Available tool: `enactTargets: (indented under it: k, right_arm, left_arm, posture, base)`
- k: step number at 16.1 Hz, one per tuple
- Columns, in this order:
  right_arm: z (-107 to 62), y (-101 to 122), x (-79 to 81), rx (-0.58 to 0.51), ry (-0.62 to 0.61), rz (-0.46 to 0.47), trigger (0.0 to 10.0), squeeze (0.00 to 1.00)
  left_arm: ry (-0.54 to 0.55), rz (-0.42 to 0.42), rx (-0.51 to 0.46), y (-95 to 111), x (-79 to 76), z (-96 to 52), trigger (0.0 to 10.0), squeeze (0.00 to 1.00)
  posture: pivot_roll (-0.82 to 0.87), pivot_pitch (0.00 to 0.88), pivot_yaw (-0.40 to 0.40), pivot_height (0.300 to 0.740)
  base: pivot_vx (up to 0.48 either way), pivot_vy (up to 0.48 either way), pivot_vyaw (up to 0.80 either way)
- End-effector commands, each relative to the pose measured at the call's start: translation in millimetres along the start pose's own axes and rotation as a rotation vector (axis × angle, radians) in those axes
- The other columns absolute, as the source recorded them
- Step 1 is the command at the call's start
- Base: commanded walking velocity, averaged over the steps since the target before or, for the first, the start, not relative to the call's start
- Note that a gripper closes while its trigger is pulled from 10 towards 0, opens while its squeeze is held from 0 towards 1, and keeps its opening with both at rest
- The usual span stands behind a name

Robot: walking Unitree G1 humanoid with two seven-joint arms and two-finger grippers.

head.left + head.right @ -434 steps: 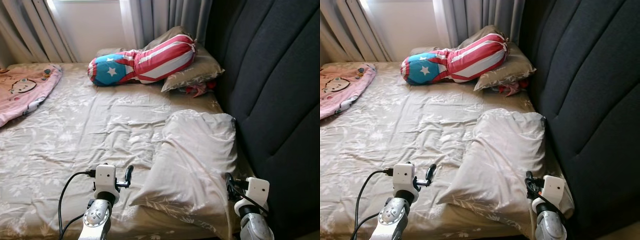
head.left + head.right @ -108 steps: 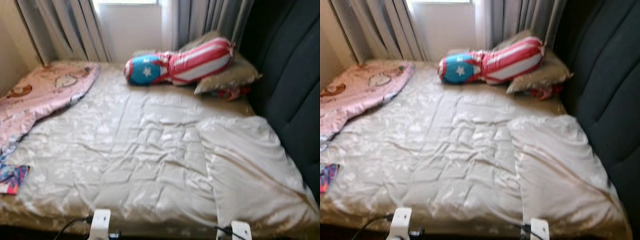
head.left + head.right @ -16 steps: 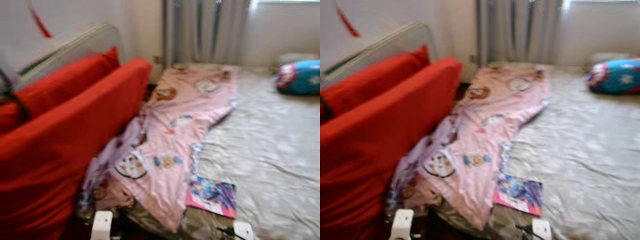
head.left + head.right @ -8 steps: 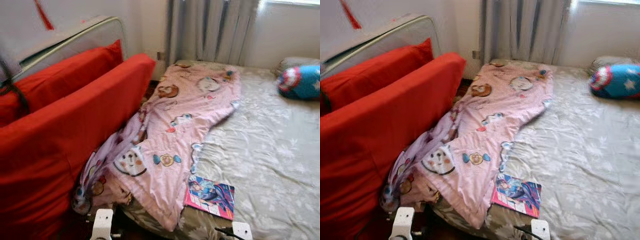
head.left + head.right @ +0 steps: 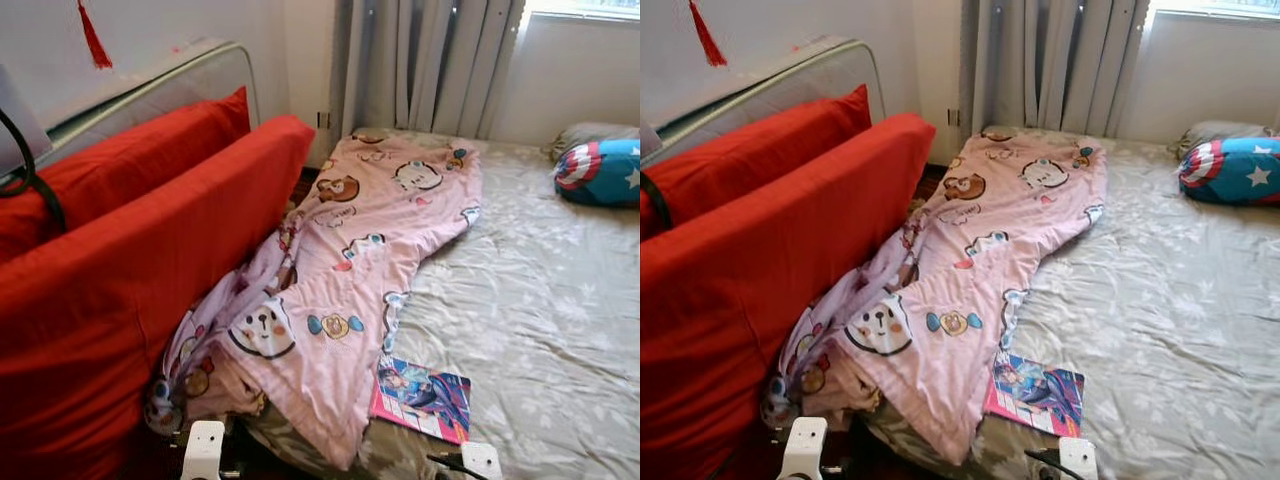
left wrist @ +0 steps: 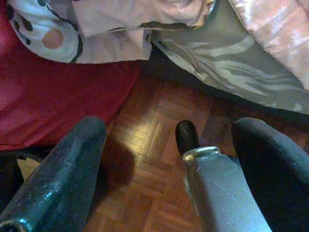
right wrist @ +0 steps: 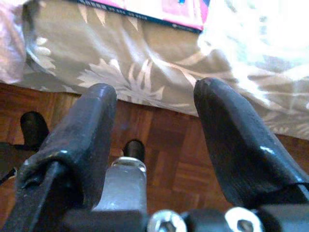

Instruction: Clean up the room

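A pink cartoon-print blanket (image 5: pixel 372 262) lies crumpled along the bed's left side and spills off its near corner. A colourful magazine (image 5: pixel 422 398) rests on the beige floral sheet (image 5: pixel 540 310) just right of the blanket's end. My left gripper (image 6: pixel 169 130) hangs low and open over parquet floor (image 6: pixel 145 159), below the blanket's hanging end (image 6: pixel 96 29). My right gripper (image 7: pixel 154 92) is open too, with nothing between its fingers, in front of the bed's edge under the magazine (image 7: pixel 159 7).
Red upright cushions (image 5: pixel 130 290) stand close along the bed's left side, leaving a narrow gap of floor. A star-and-stripe bolster (image 5: pixel 603 170) lies at the far right. Grey curtains (image 5: pixel 420 65) hang behind the bed.
The view has risen a little and sharpened since a second ago. Earlier it faced the pillows and dark headboard; it now faces the bed's left side. Nothing on the bed has moved.
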State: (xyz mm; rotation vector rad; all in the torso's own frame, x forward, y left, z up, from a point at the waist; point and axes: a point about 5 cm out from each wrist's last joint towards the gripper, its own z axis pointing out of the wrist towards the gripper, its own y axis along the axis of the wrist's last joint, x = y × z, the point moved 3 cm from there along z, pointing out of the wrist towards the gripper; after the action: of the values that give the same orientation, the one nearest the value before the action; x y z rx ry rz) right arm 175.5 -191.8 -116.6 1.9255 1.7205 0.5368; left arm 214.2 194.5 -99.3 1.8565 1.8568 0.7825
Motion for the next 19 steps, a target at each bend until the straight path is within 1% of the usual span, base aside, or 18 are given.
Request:
enactTargets:
  k: [1,2,6,8,11,13,15,17,19]
  right_arm:
    - [0.5,2,1.7,-0.006,0.004,-0.006,10.0,0.00]
    - [0.4,2,1.6,-0.005,0.004,-0.003,10.0,0.00]
    - [0.3,1,0.7,-0.004,-0.001,0.004,10.0,0.00]
    - [0.3,2,0.7,-0.006,-0.001,0.007,10.0,0.00]
    - [1.6,9,1.4,-0.033,0.001,0.017,10.0,0.00]
    - [2.9,19,1.5,-0.071,0.003,0.021,10.0,0.00]
    - [4.1,35,4.1,-0.142,0.014,0.029,10.0,0.00]
    - [2.7,71,9.2,-0.310,0.047,0.063,10.0,0.00]
    - [-1.6,98,15.2,-0.442,0.080,0.065,10.0,0.00]
  left_arm:
    - [0.007,0.007,0.010,-2,2.8,-0.2,10.0,0.00]
    - [0.007,0.007,0.010,-2,2.8,-0.2,10.0,0.00]
    - [0.008,0.006,0.010,-2,2.8,-0.3,10.0,0.00]
    - [0.008,-0.002,0.000,-1,2.7,-0.2,10.0,0.00]
    - [-0.012,-0.014,-0.058,14,0.7,1.5,10.0,0.00]
    - [-0.019,-0.039,-0.138,33,0.8,2.7,10.0,0.00]
    - [-0.026,-0.055,-0.206,49,2.1,2.9,10.0,0.00]
    - [-0.048,-0.079,-0.334,79,2.9,1.0,10.0,0.00]
    - [-0.066,-0.085,-0.462,107,3.2,-4.2,10.0,0.00]
  posture:
    - [-0.07,0.000,0.014,0.740]
    - [-0.07,0.000,0.013,0.740]
    - [-0.07,0.000,0.012,0.740]
    - [-0.07,0.000,0.012,0.740]
    - [-0.08,0.000,0.016,0.740]
    - [-0.07,0.000,0.014,0.740]
    - [-0.08,0.000,0.015,0.740]
    - [-0.09,0.000,0.019,0.740]
    - [-0.09,0.000,0.022,0.740]
  base:
    - [0.266,0.000,0.49]
    - [0.277,0.000,0.61]
    - [0.277,0.000,0.00]
    - [0.000,0.000,0.00]
    - [0.000,0.000,0.00]
    - [0.000,0.000,0.00]
    - [0.000,0.000,0.00]
    - [0.000,0.000,0.00]
    - [0.000,0.000,0.00]
